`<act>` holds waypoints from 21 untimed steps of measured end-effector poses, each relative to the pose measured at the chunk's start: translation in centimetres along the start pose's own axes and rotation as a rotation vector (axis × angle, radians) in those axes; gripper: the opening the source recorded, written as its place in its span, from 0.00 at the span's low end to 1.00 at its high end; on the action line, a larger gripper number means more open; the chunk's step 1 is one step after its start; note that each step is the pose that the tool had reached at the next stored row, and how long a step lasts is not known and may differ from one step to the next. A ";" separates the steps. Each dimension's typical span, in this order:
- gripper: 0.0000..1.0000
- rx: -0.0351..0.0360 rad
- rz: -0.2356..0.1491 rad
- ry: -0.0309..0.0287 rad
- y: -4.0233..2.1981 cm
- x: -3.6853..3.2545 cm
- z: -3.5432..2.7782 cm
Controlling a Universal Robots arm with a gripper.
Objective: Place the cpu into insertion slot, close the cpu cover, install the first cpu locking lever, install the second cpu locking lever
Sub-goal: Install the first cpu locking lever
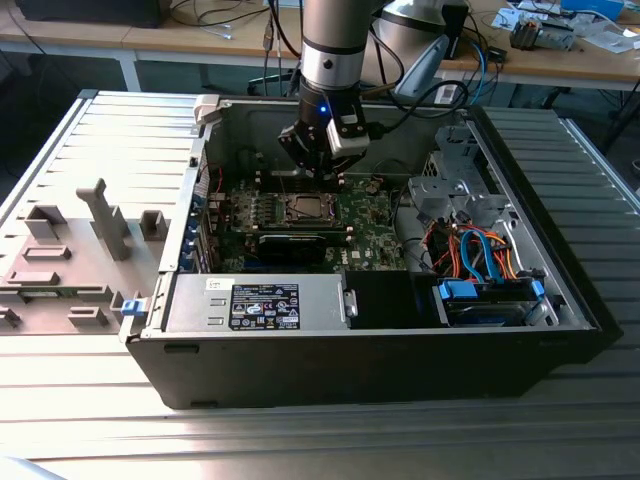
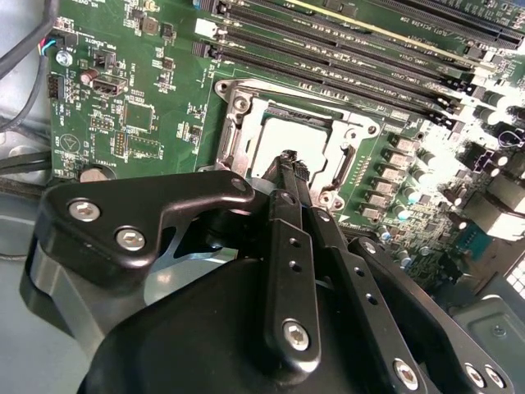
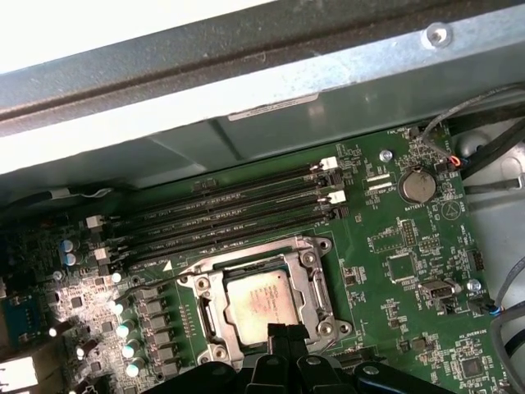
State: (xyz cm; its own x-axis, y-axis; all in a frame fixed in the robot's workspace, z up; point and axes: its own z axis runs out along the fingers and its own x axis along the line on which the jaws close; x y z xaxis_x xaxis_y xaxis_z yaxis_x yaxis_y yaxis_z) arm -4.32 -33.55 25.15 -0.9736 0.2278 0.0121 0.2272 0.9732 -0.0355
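The cpu (image 3: 261,300) lies flat in the insertion slot (image 3: 215,283), its silver-grey face up. The cpu cover (image 3: 310,287), a silver frame, lies down around it. In the second wrist view the cpu (image 2: 305,134) and the cover (image 2: 246,123) sit just beyond my fingertips. My gripper (image 3: 285,333) hovers over the socket's edge, shut with nothing between its black fingers (image 2: 289,238). In the exterior view the gripper (image 1: 320,172) hangs inside the open computer case just above the slot (image 1: 308,208). I cannot make out the locking levers.
Long memory slots (image 3: 221,215) run beside the socket toward the case wall (image 3: 246,90). A coin battery (image 3: 417,185) sits on the green board. A long black card (image 1: 295,243), the power supply (image 1: 255,303) and a drive bay with blue and orange cables (image 1: 480,262) crowd the case.
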 end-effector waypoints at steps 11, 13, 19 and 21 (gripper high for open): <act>0.11 0.0002 -0.015 -0.0006 0.00 0.00 0.00; 0.11 0.0003 -0.018 -0.0006 0.00 0.00 0.00; 0.11 0.0003 -0.024 -0.0009 0.00 0.00 0.00; 0.11 0.0004 -0.027 -0.0009 0.00 0.00 0.00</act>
State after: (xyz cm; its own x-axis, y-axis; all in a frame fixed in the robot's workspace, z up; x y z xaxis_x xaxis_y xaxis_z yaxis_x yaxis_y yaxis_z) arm -4.32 -33.55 25.15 -0.9794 0.2017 0.0121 0.2011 0.9789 -0.0355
